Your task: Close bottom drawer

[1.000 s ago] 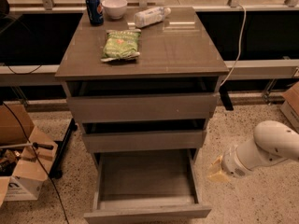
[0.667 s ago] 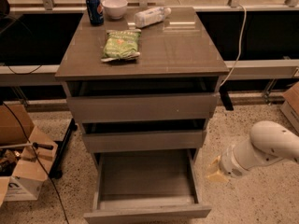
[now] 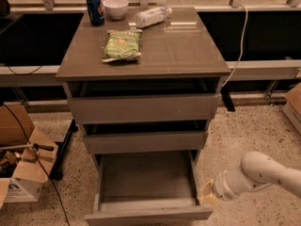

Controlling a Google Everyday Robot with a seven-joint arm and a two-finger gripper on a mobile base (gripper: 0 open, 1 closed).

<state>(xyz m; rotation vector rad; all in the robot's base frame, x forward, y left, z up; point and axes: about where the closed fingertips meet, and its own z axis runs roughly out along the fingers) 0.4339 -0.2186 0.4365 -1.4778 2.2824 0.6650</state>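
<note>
The bottom drawer point(image 3: 146, 213) of the grey-brown cabinet point(image 3: 143, 108) is pulled far out, its empty grey box open to view and its flat front at the frame's lower edge. The middle drawer front point(image 3: 145, 141) and the top drawer front point(image 3: 143, 108) stand slightly out too. My white arm comes in from the right, and my gripper point(image 3: 205, 194) sits low beside the right side of the open bottom drawer, near its front corner. It touches or nearly touches the drawer's side wall.
On the cabinet top lie a green snack bag point(image 3: 122, 44), a blue can point(image 3: 95, 10), a white bowl point(image 3: 115, 7) and a plastic bottle point(image 3: 151, 17). Cardboard boxes point(image 3: 21, 171) stand on the floor at left, another box point(image 3: 294, 107) at right. A cable hangs behind the cabinet.
My arm and gripper have dropped lower and moved a little left, closer to the right side of the bottom drawer. The drawer has not visibly moved.
</note>
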